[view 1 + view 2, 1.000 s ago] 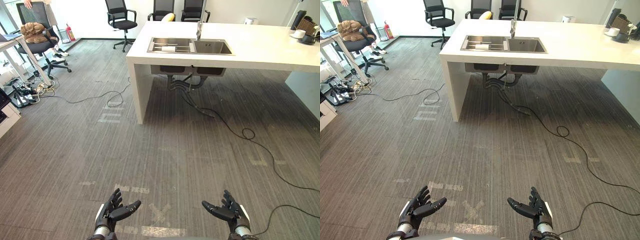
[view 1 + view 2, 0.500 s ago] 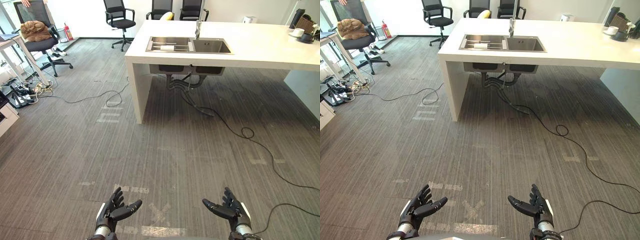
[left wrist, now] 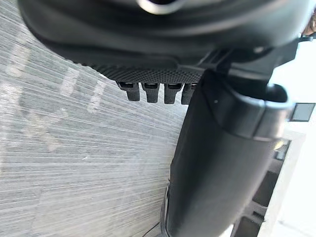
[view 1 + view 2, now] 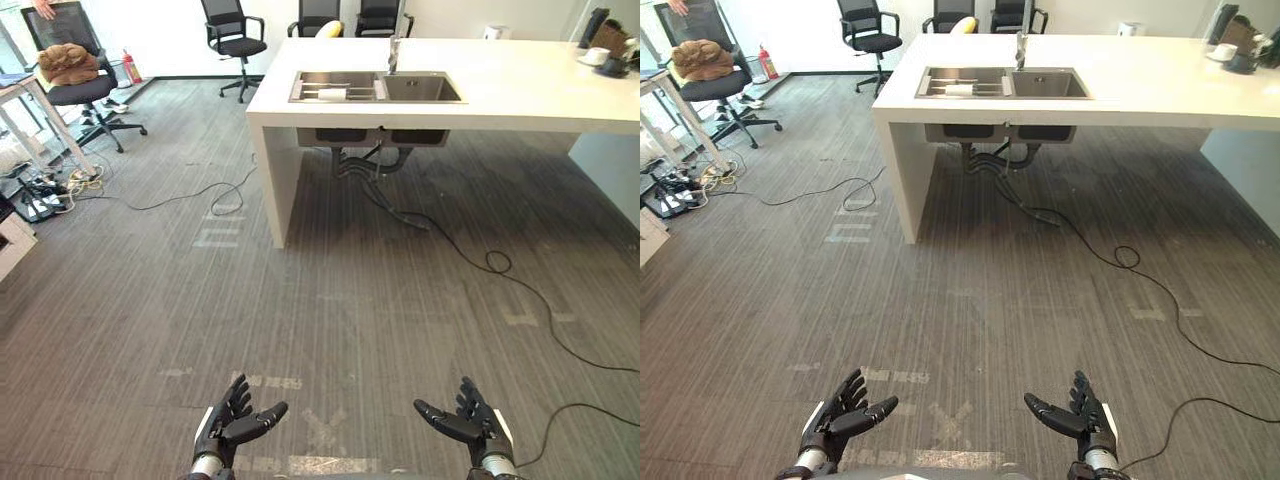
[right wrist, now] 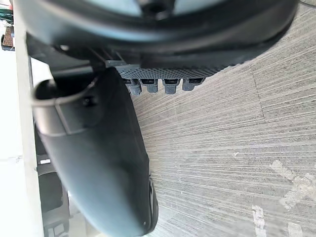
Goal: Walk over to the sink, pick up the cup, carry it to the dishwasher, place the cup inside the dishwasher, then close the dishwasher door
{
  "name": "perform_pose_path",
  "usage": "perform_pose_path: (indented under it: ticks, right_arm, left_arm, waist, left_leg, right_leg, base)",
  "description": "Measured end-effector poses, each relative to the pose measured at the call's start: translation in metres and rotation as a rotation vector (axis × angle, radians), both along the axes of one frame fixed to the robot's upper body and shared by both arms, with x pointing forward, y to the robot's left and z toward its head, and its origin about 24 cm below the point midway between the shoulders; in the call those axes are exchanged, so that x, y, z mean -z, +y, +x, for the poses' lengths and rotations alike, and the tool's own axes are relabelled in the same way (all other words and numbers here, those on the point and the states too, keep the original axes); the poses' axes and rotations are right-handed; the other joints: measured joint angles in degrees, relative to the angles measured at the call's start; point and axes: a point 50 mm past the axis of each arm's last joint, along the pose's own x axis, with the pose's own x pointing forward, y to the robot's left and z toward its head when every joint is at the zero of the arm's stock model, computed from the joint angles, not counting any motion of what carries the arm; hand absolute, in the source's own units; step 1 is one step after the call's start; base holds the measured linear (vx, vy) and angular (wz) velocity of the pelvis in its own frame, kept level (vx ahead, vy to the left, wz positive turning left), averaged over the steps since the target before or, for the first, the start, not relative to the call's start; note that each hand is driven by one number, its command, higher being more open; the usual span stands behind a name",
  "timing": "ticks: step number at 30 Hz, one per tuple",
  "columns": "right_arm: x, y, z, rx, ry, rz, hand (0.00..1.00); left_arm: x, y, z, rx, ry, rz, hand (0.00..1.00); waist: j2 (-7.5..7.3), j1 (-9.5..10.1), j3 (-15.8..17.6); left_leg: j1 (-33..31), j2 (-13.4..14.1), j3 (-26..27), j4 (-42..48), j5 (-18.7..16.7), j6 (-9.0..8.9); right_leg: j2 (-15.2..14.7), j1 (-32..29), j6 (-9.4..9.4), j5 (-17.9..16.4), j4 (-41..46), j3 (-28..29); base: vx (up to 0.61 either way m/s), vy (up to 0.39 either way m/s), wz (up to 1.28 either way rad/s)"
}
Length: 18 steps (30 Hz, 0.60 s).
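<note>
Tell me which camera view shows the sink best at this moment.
The left eye view: the sink lies in the white counter ahead, both basins visible from above. The right eye view gives almost the same look. The wrist views face the carpet past the left hand and right hand.

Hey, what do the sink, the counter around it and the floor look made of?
Sink: probably stainless steel, dull grey metallic sheen. Counter: smooth white slab, perhaps laminate or solid surface; no grain shows. Floor: likely grey carpet tiles, matte with fine streaks.
</note>
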Motion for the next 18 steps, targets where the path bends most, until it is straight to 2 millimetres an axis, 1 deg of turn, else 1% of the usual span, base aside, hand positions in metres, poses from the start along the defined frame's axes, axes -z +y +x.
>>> perform_pose_path:
  ticks: [1,2,3,4,5,6,7,8,9,10,11,12,13,14,15,16,17,18]
  right_arm:
    - [0.001,0.000,-0.003,0.000,0.009,0.001,1.00]
    - [0.002,0.002,-0.005,-0.012,0.015,0.006,1.00]
    - [0.002,0.004,-0.003,-0.027,0.010,0.012,1.00]
    - [0.002,0.005,-0.003,-0.033,0.008,0.015,1.00]
    - [0.001,0.005,-0.002,-0.038,0.005,0.017,1.00]
    - [0.002,0.007,-0.001,-0.047,0.001,0.029,1.00]
    - [0.002,0.010,0.000,-0.062,-0.006,0.044,1.00]
    - [0.002,0.010,0.001,-0.069,-0.013,0.048,1.00]
    - [0.001,0.011,0.001,-0.073,-0.020,0.052,1.00]
    - [0.002,0.012,-0.001,-0.071,-0.020,0.061,1.00]
    - [0.002,0.012,-0.001,-0.057,-0.026,0.068,1.00]
    - [0.002,0.013,-0.001,-0.048,-0.030,0.078,1.00]
    - [0.002,0.016,-0.001,-0.037,-0.038,0.090,1.00]
    - [0.002,0.016,-0.001,-0.037,-0.041,0.091,1.00]
    - [0.002,0.016,-0.003,-0.032,-0.038,0.088,1.00]
    - [0.002,0.016,-0.004,-0.027,-0.035,0.084,1.00]
    - [0.003,0.014,-0.010,-0.019,-0.019,0.080,1.00]
    - [0.004,0.014,-0.016,-0.015,-0.001,0.078,1.00]
  left_arm:
    - [0.000,0.001,-0.003,-0.005,0.007,0.004,1.00]
    - [0.000,0.006,-0.005,-0.008,0.007,0.017,1.00]
    - [-0.002,0.010,-0.003,-0.009,0.002,0.029,1.00]
    - [-0.003,0.012,-0.002,-0.011,-0.002,0.034,1.00]
    - [-0.003,0.014,0.000,-0.017,-0.008,0.038,1.00]
    - [-0.004,0.015,0.002,-0.017,-0.013,0.044,1.00]
    - [-0.006,0.021,0.001,-0.019,-0.012,0.060,1.00]
    - [-0.006,0.023,0.001,-0.018,-0.011,0.066,1.00]
    - [-0.007,0.025,0.001,-0.019,-0.009,0.073,1.00]
    - [-0.006,0.026,-0.001,-0.024,-0.006,0.076,1.00]
    - [-0.006,0.022,0.000,-0.026,-0.010,0.067,1.00]
    - [-0.006,0.021,0.000,-0.025,-0.011,0.064,1.00]
    - [-0.005,0.018,0.001,-0.028,-0.013,0.055,1.00]
    - [-0.004,0.015,-0.001,-0.033,-0.010,0.044,1.00]
    - [-0.001,0.009,-0.005,-0.038,0.000,0.023,1.00]
    - [0.000,0.005,-0.008,-0.039,0.006,0.010,1.00]
    - [0.003,-0.001,-0.013,-0.043,0.017,-0.012,1.00]
    - [0.004,-0.005,-0.019,-0.045,0.031,-0.025,1.00]
  waist:
    - [0.17,-0.01,0.0]
    - [0.00,0.12,0.0]
    - [-0.62,0.04,0.3]
    - [-0.86,0.01,0.6]
    - [-0.78,0.03,0.9]
    - [-0.26,0.11,1.4]
    - [-0.35,0.26,1.4]
    - [-0.51,0.31,1.4]
    - [-0.87,0.28,1.6]
    - [-0.95,0.31,1.7]
    - [0.04,0.30,2.0]
    - [0.53,0.25,2.0]
    - [-0.02,0.23,1.5]
    - [0.31,0.22,1.4]
    - [0.96,0.10,0.8]
    - [1.45,0.01,0.6]
    - [2.53,-0.12,-0.1]
    - [3.28,-0.25,-0.8]
  left_leg:
    - [0.3,0.5,-0.1,1.4,-1.3,-0.08]
    - [0.4,1.1,-0.4,3.5,-2.8,-0.25]
    - [0.8,1.5,-0.9,4.1,-3.6,-0.45]
    - [1.0,1.9,-1.2,4.3,-4.0,-0.64]
    - [1.1,2.9,-1.6,4.8,-4.6,-1.20]
    - [1.4,5.0,-1.9,5.8,-5.7,-2.44]
    - [1.6,6.7,-2.1,6.8,-6.9,-4.03]
    - [1.7,7.4,-2.1,7.6,-7.7,-4.78]
    - [2.3,8.3,-2.3,9.0,-9.0,-5.95]
    - [3.6,9.7,-2.4,10.6,-10.8,-7.52]
    - [5.0,11.7,-2.6,11.1,-11.8,-8.93]
    - [5.4,12.3,-2.6,11.0,-12.0,-9.30]
    - [6.3,13.0,-2.6,11.0,-12.3,-9.75]
    - [6.8,13.4,-2.6,11.5,-12.4,-9.65]
    - [6.6,14.5,-2.7,14.4,-11.9,-8.68]
    - [6.2,15.4,-2.7,16.5,-11.2,-7.49]
    - [4.7,17.1,-2.5,21.5,-8.7,-3.68]
    - [2.3,19.3,-2.6,27.2,-3.7,-2.65]
  right_leg:
    - [0.0,-0.5,0.36,-1.3,0.7,0.2]
    - [0.0,-1.6,0.25,-2.9,-0.7,-0.4]
    - [0.1,-2.6,0.25,-3.1,-4.2,-1.4]
    - [0.2,-3.0,0.29,-3.0,-6.5,-2.2]
    - [0.7,-3.5,0.43,-2.9,-10.1,-3.3]
    - [2.4,-3.8,0.54,-1.7,-16.2,-4.0]
    - [3.8,-4.0,0.57,1.6,-23.4,-3.8]
    - [4.2,-3.8,0.30,3.7,-26.4,-3.7]
    - [4.4,-3.3,0.00,8.7,-28.0,-3.8]
    - [5.0,-2.5,-2.95,13.7,-26.8,-4.2]
    - [6.2,-2.3,-5.02,10.3,-23.0,-4.8]
    - [6.4,-2.8,-5.16,8.5,-20.9,-5.0]
    - [6.3,-3.8,-5.31,4.6,-16.6,-5.1]
    - [6.3,-4.1,-5.48,2.0,-14.2,-5.2]
    - [6.7,-3.7,-5.86,-0.8,-12.3,-5.7]
    - [7.1,-3.0,-6.05,-1.8,-12.0,-6.0]
    - [8.1,-1.0,-6.44,-3.4,-12.8,-6.7]
    - [9.5,1.8,-7.09,-4.1,-15.4,-7.6]
  base:
    - [0.13,0.057,0.08]
    - [0.18,0.023,0.11]
    - [0.17,-0.017,0.14]
    - [0.14,-0.050,0.16]
    - [0.22,-0.094,0.13]
    - [0.28,-0.135,0.07]
    - [0.30,-0.162,0.02]
    - [0.23,-0.148,-0.01]
    - [0.35,-0.268,0.00]
    - [0.35,-0.271,0.01]
    - [0.33,-0.266,0.03]
    - [0.28,-0.223,0.04]
    - [0.28,-0.220,0.02]
    - [0.35,-0.257,0.04]
    - [0.24,-0.170,0.04]
    - [0.30,-0.217,0.08]
    - [0.35,-0.272,0.13]
    - [0.34,-0.264,0.14]
